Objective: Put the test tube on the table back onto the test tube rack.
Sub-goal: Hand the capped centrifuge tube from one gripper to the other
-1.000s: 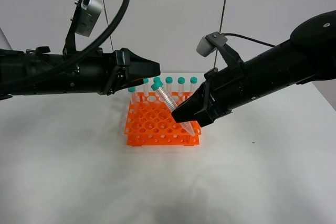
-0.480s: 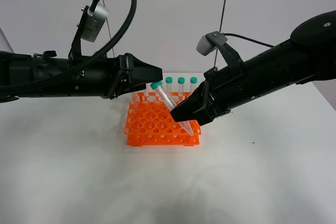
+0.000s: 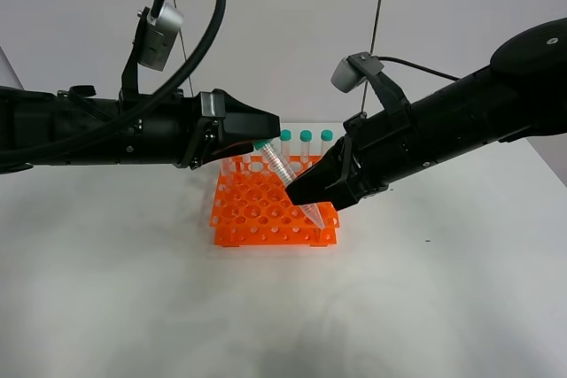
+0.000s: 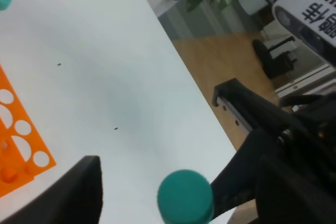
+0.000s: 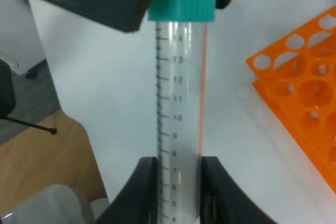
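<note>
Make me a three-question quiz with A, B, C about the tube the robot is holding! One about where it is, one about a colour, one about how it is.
1. Where is the tube?
A. in the right tool
B. on the floor
C. in a box

2. What colour is its cap?
A. red
B. yellow
C. green

3. How is the tube?
A. upright
B. tilted
C. snapped in two

Answers:
1 A: the right tool pinches it, as the right wrist view shows.
2 C: the cap is teal-green.
3 B: in the high view it leans, cap up and tip down toward the rack.
</note>
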Available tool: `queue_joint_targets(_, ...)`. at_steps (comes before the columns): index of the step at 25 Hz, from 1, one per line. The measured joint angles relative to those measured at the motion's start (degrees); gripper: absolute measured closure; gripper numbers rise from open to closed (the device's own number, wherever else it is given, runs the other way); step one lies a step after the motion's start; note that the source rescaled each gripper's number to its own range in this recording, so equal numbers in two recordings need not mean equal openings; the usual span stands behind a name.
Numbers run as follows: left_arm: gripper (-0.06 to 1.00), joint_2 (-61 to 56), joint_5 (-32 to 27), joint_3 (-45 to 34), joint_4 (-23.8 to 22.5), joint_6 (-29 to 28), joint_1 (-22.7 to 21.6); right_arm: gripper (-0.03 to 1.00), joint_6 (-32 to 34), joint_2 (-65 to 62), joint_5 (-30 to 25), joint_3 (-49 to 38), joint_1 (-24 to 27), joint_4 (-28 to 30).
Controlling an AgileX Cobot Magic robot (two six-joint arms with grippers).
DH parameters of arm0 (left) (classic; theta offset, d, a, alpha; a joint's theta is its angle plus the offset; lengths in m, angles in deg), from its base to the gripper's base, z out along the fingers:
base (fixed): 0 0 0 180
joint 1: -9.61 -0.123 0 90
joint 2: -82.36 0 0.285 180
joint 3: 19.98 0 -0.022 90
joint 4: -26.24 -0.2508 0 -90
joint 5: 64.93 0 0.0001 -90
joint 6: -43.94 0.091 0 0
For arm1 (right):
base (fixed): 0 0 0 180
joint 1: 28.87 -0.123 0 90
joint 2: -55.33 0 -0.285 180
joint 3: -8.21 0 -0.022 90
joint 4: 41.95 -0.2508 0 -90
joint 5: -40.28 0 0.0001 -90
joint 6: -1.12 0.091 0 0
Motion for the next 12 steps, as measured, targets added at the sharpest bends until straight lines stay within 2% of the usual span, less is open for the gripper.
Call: queue_joint_targets(12, -0.06, 0.0, -2.82, 0.05, -0.01, 0.0, 0.0, 0.95, 2.28, 0.0, -0.92, 0.0, 0.0, -0.52)
